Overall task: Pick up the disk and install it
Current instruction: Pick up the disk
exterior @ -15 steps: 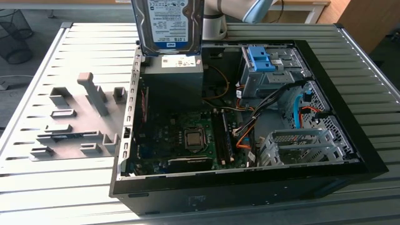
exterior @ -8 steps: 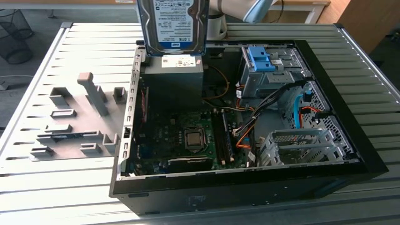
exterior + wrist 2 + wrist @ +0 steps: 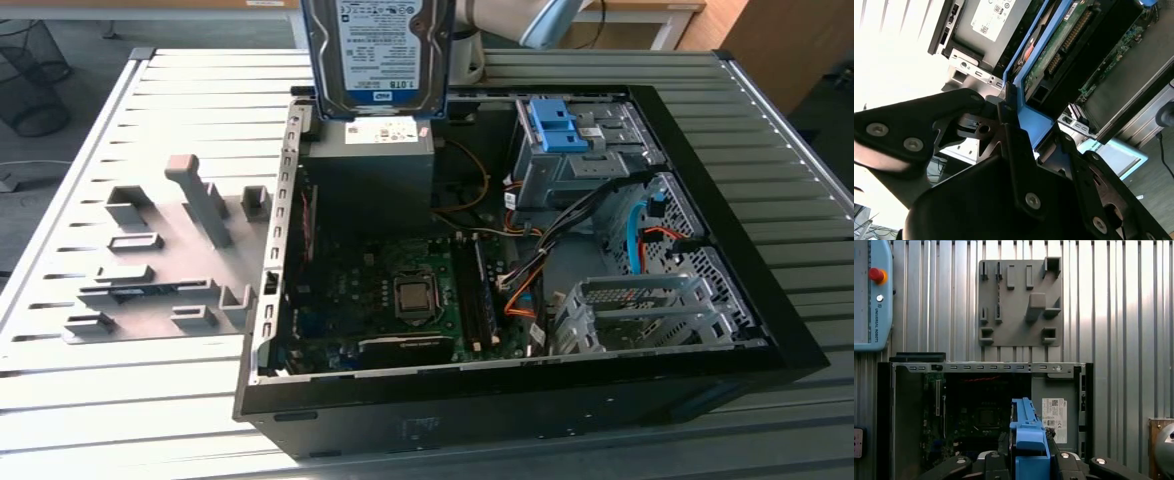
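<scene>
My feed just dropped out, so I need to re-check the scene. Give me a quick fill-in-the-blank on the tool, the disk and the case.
1. The tool is shut on the ____.
2. The disk hangs ____ the open computer case.
3. Its edge rails are ____ plastic.
4. The grey fixture plate lies on the exterior view's ____ of the case.
Missing: disk; above; blue; left.

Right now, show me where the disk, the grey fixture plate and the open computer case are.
disk (image 3: 376,45), exterior view, on its white-and-blue label.
grey fixture plate (image 3: 1014,310), first wrist view, on a bare flat patch.
computer case (image 3: 534,420), exterior view, on its near black wall.
</scene>
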